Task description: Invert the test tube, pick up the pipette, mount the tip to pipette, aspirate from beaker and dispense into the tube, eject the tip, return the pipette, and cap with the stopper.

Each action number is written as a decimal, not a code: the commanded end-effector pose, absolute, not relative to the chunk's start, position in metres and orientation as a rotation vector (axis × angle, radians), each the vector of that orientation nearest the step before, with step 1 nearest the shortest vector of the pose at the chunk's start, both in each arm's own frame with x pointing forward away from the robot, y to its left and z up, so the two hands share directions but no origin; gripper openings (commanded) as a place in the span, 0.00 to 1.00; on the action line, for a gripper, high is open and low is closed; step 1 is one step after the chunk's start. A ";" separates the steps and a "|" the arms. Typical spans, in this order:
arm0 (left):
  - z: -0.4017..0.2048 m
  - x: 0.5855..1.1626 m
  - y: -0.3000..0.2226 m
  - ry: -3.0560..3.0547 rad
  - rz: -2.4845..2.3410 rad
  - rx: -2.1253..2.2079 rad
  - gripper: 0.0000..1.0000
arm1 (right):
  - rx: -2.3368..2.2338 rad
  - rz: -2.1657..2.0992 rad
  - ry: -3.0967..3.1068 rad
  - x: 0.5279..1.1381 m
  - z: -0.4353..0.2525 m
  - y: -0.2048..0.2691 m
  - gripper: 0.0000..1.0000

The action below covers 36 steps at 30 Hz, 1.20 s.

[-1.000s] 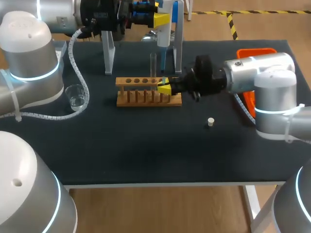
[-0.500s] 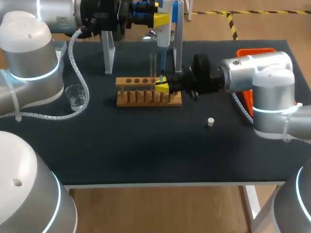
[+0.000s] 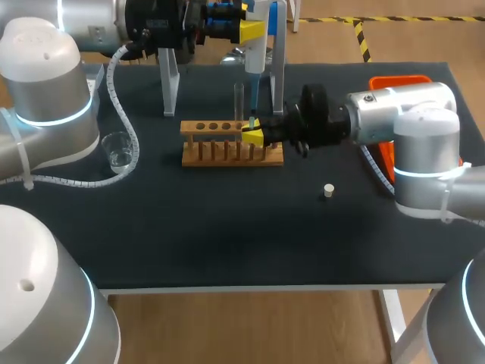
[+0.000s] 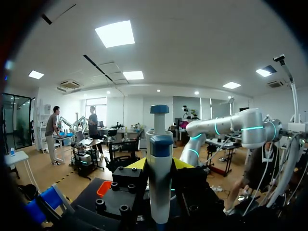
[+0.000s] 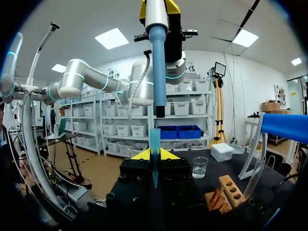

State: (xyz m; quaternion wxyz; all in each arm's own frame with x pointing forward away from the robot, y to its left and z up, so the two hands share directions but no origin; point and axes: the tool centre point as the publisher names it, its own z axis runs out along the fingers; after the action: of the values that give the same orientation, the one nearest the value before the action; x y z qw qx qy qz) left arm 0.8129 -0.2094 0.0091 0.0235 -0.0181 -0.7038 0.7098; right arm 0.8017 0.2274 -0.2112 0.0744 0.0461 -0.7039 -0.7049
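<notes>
My left gripper (image 3: 250,30) is shut on the white-and-blue pipette (image 3: 255,49), held upright above the back of the wooden rack (image 3: 227,155). In the left wrist view the pipette (image 4: 159,159) stands between the yellow fingers (image 4: 138,164). My right gripper (image 3: 252,135) is shut on a blue tip (image 5: 154,154), held upright directly under the pipette's nozzle (image 5: 157,72) with a small gap between them. A glass test tube (image 3: 238,102) stands in the rack just left of the tip. The beaker (image 3: 117,149) sits at the left, and the white stopper (image 3: 328,190) lies right of centre.
The pipette stand's pale legs (image 3: 170,83) rise behind the rack. An orange tray (image 3: 386,155) sits at the right edge, mostly behind my right arm. The beaker (image 5: 199,167) and the rack (image 5: 226,192) show beyond the right gripper.
My right gripper has shifted a little to the left with the tip, coming under the pipette. The left arm and pipette have not moved.
</notes>
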 end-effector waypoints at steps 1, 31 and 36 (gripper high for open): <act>0.009 0.813 -0.208 -2.176 2.199 -0.059 0.00 | 0.136 -2.117 -2.116 0.801 -0.209 0.226 0.00; 0.009 0.813 -0.208 -2.176 2.199 -0.059 0.00 | 0.159 -2.119 -2.133 0.805 -0.202 0.223 0.00; 0.009 0.813 -0.208 -2.176 2.199 -0.059 0.00 | 0.164 -2.117 -2.134 0.805 -0.201 0.224 0.00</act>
State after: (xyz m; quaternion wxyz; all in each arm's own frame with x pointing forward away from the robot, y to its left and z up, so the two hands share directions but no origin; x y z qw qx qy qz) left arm 0.8129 -0.2094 0.0091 0.0235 -0.0181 -0.7038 0.7098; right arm 0.8054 0.2243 -0.2024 0.0651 0.0540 -0.7061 -0.7030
